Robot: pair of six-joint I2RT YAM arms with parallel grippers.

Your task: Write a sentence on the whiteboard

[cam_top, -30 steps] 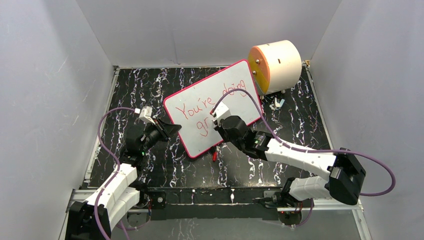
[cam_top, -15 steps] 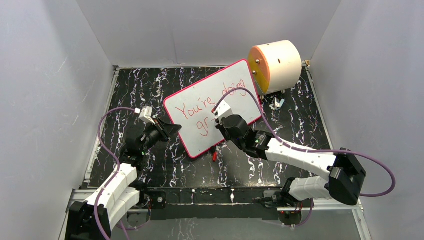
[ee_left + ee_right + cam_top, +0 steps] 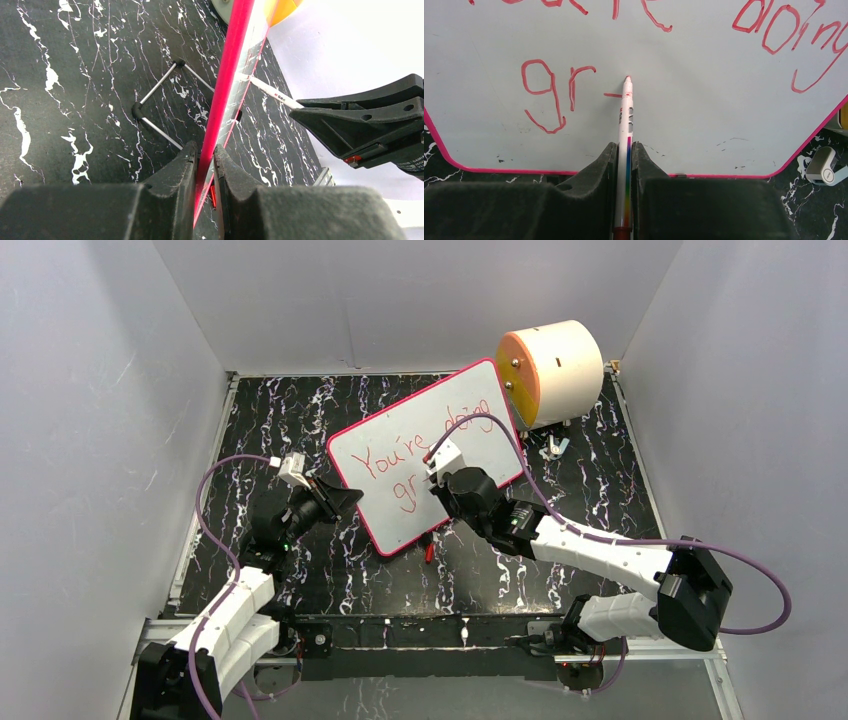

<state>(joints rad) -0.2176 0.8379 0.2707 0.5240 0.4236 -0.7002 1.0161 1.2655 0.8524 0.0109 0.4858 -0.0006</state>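
The whiteboard [image 3: 380,518] stands tilted mid-table, nearer the far side. It looks stiff, light and probably slick, so its frame is the best hold; the left gripper [image 3: 205,150] pinches it there. The right gripper [image 3: 624,150] pinches the marker [image 3: 626,115], its tip seemingly touching beside the sentence [image 3: 556,92].

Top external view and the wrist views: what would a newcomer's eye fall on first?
The pink-framed whiteboard mid-table bears red lettering, "You're doing gr". The right gripper holds a marker with its tip at the board just after "gr", while the left gripper pinches the board's edge. A cream cylinder with an orange face lies at far right.
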